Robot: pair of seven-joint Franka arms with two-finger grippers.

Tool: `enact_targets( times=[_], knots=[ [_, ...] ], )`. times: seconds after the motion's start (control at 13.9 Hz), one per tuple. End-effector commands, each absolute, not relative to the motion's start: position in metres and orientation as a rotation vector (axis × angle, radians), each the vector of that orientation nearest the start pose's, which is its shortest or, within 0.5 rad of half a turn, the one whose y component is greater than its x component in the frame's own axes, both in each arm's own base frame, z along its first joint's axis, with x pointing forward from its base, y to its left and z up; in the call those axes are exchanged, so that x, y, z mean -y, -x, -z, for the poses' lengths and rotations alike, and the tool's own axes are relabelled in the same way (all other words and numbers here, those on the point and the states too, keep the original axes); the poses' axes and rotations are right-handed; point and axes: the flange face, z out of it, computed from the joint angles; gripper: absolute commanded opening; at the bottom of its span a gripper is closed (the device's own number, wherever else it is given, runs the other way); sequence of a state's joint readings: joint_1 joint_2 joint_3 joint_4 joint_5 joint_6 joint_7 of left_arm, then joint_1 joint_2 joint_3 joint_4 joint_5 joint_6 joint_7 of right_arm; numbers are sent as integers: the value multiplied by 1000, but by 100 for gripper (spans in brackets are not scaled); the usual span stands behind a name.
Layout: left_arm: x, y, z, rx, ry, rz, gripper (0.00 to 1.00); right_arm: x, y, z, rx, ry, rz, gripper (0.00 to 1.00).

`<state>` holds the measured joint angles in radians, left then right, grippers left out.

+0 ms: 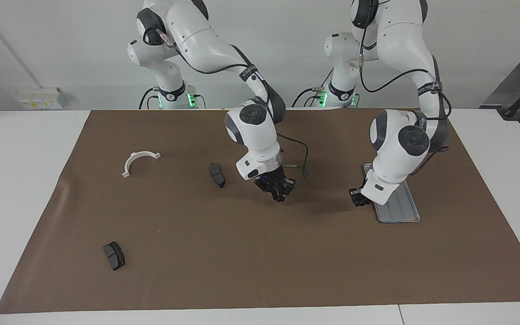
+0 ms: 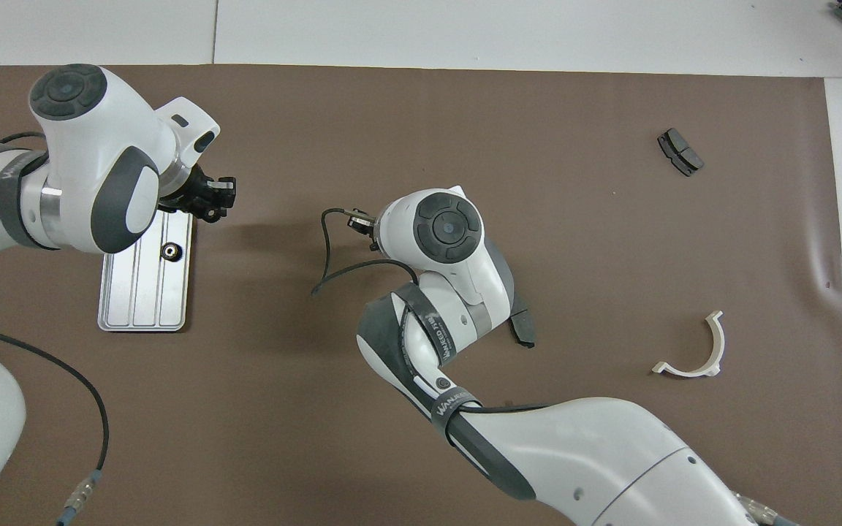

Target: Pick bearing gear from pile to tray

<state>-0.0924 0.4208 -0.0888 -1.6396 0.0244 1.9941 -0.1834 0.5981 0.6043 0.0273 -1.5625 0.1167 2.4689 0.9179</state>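
The silver ribbed tray [image 1: 401, 208] lies at the left arm's end of the mat, also seen in the overhead view [image 2: 136, 296]. One small black gear [image 2: 169, 251] lies in it; my left hand hides it in the facing view. My left gripper [image 1: 359, 197] [image 2: 213, 201] hangs low over the mat beside the tray's rim, shut on a small black gear. My right gripper [image 1: 279, 193] hangs over the mat's middle. The pile is scattered: a white half-ring bracket [image 1: 139, 161] [image 2: 693, 352] and two dark brake pads [image 1: 217, 174] [image 1: 114, 255].
The brown mat [image 1: 260, 262] covers most of the white table. One brake pad [image 2: 525, 330] lies half under my right forearm in the overhead view; the other pad [image 2: 680, 152] lies farther out, toward the right arm's end. A black cable [image 2: 326, 248] loops off my right wrist.
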Motion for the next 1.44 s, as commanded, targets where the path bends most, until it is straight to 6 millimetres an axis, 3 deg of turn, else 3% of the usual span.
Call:
enact_targets(
  times=[0.0,0.07,0.14,0.22,0.29,0.36,0.57,0.65,0.72,0.86,0.93,1.0,1.22,1.29,1.36],
  knots=[
    [70,-641,-372,-139,3155,-138,0,-439,-585,-313,-571,2759,238,0],
    [51,-640,-367,-178,3155,-144,0,-439,-585,-314,-577,2756,239,0],
    [28,-639,-364,-220,3157,-145,0,-440,-584,-312,-574,2756,240,13],
    [14,-639,-363,-247,3158,-134,0,-439,-581,-306,-571,2763,238,63],
    [7,-638,-361,-255,3158,-124,0,-438,-579,-302,-570,2766,238,93],
    [1,-634,-356,-262,3157,-107,0,-437,-580,-303,-569,2770,241,100],
    [-10,-619,-334,-293,3150,-17,0,-429,-589,-312,-548,2781,290,100],
    [-15,-613,-328,-307,3147,1,0,-421,-594,-315,-524,2807,323,100],
    [-15,-610,-323,-317,3145,13,6,-404,-603,-323,-516,2833,364,100],
    [-15,-610,-324,-341,3142,16,29,-358,-626,-341,-481,2903,424,100],
    [-15,-612,-326,-341,3141,25,63,-329,-638,-352,-414,2944,439,100],
    [-15,-613,-327,-339,3141,32,78,-298,-649,-361,-335,2990,434,100],
    [-7,-619,-331,-347,3137,73,98,-215,-670,-395,-218,3072,410,100],
    [0,-625,-336,-334,3140,88,98,-192,-674,-403,-228,3085,403,100],
    [24,-632,-345,-278,3148,110,96,-171,-676,-414,-251,3093,396,100]
  ],
)
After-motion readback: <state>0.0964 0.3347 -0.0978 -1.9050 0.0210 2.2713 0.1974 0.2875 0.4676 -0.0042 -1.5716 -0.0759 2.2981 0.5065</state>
